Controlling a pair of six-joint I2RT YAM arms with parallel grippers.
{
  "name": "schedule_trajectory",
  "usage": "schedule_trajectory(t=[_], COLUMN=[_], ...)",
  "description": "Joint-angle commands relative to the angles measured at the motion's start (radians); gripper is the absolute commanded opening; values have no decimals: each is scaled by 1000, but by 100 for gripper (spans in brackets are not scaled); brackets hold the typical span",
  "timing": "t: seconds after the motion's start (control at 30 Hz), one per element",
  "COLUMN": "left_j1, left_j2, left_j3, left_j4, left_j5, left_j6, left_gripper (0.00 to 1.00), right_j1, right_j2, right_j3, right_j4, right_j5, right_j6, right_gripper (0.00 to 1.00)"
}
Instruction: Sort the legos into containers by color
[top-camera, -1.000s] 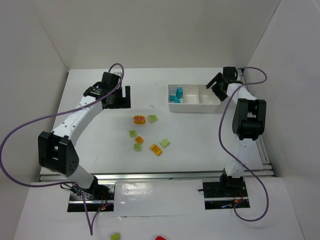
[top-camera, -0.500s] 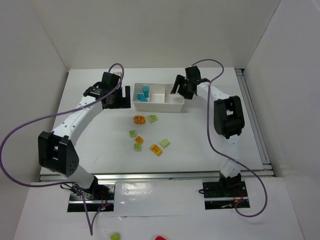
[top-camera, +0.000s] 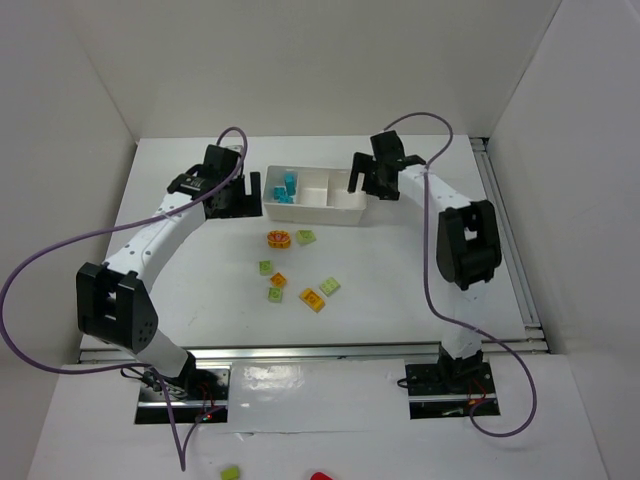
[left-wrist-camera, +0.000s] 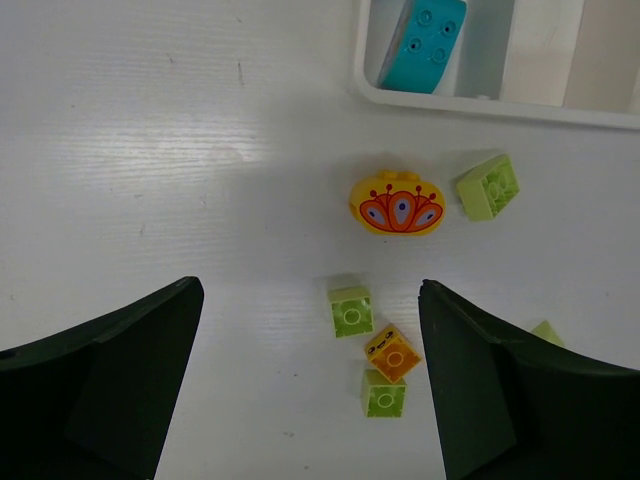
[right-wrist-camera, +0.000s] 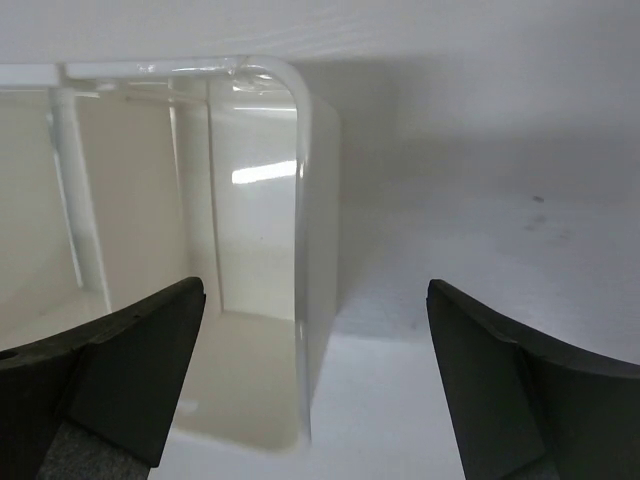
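Tray (top-camera: 320, 216) end: its wall is straddled by the spread jaws of the right gripper (top-camera: 366, 185).
Desk (top-camera: 200, 280) centre: passage is narrowed by scattered bricks (top-camera: 312, 299); wider room is found leftward.

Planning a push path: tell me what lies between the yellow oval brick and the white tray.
Only bare table separates the yellow oval brick and the white tray, clearest in the left wrist view.
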Motion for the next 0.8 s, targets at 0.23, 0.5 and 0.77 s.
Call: schedule_trajectory(t=[0.23, 0.5, 0.77], left_j1=[-44, -32, 49], left_j2=[-62, -82, -142], left_j3=[-227, -297, -277], left_j4=[96, 69, 24], left_j5=[86, 63, 25], left_j6=[-84, -146, -147], left_gripper=[92, 93, 95], right_j1=[138, 506, 710], right_j2=[-573, -566, -448], right_j3=[-445, -563, -549], right_j4=[43, 46, 26], right_j5=[259, 143, 114], right_j6=[-41, -84, -196], right_gripper=[96, 85, 78])
